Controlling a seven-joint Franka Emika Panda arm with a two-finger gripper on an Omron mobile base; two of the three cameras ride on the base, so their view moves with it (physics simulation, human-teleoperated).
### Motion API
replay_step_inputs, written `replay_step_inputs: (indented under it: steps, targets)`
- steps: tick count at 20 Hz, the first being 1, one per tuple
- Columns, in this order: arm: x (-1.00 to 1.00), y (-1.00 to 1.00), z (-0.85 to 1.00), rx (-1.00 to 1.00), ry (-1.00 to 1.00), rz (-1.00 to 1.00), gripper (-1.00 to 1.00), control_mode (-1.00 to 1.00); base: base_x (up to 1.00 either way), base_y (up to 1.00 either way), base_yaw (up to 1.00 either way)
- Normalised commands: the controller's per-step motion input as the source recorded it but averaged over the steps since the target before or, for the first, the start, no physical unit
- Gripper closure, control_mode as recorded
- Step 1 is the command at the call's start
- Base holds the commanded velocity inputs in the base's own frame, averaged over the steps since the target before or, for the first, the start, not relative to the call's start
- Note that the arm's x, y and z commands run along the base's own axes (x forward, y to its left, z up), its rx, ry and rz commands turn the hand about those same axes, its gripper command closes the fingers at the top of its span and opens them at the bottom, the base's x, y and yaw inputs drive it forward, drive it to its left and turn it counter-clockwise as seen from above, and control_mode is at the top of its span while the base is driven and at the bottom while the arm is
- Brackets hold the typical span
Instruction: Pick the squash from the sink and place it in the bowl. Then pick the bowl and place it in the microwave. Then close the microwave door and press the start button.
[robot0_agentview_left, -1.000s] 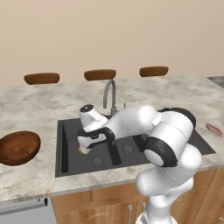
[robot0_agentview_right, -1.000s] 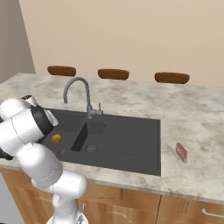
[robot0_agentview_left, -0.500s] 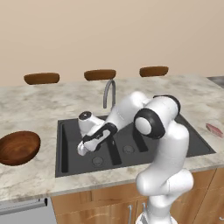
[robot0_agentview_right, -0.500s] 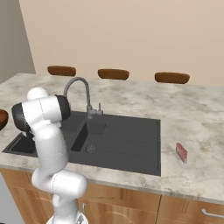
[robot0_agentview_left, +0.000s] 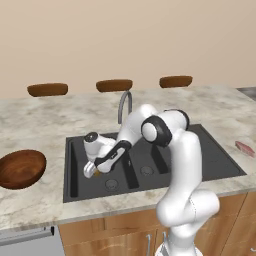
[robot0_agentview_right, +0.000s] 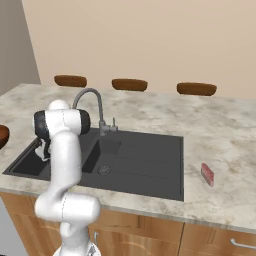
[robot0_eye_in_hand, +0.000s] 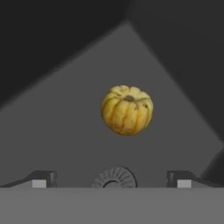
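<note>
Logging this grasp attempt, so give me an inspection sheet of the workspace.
Surface: marbled counter with dark double sink.
Job's things: squash on the floor of the sink's left basin, near a drain; wooden bowl on the counter, left of the sink.
Clutter: small red item on the counter, right of the sink.
Hand: hand open, low in the basin, squash ahead, not touching.
Cables: nothing seen.
Surroundings: faucet, three stools, cabinets below.

I see the squash (robot0_eye_in_hand: 127, 110) lying in the sink's (robot0_agentview_left: 210, 167) left basin, beyond the drain (robot0_eye_in_hand: 114, 178). The bowl (robot0_agentview_left: 20, 168) sits on the counter (robot0_agentview_left: 40, 122) left of the sink, probably just clear of its rim.
</note>
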Motion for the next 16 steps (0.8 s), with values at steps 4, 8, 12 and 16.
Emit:
replay_step_inputs:
  steps: [4,8,12,16]
  targets:
    - [0.52,0.12,-0.43,0.00,0.00,0.00,-1.00,-1.00,0.00,0.00,0.00]
    - [0.63,0.11,-0.39,0.00,0.00,0.00,-1.00,-1.00,0.00,0.00,0.00]
    - [0.61,0.06,-0.36,0.00,0.00,0.00,-1.00,-1.00,0.00,0.00,0.00]
    - [0.27,0.00,-0.37,0.00,0.01,0.00,-1.00,-1.00,0.00,0.00,0.00]
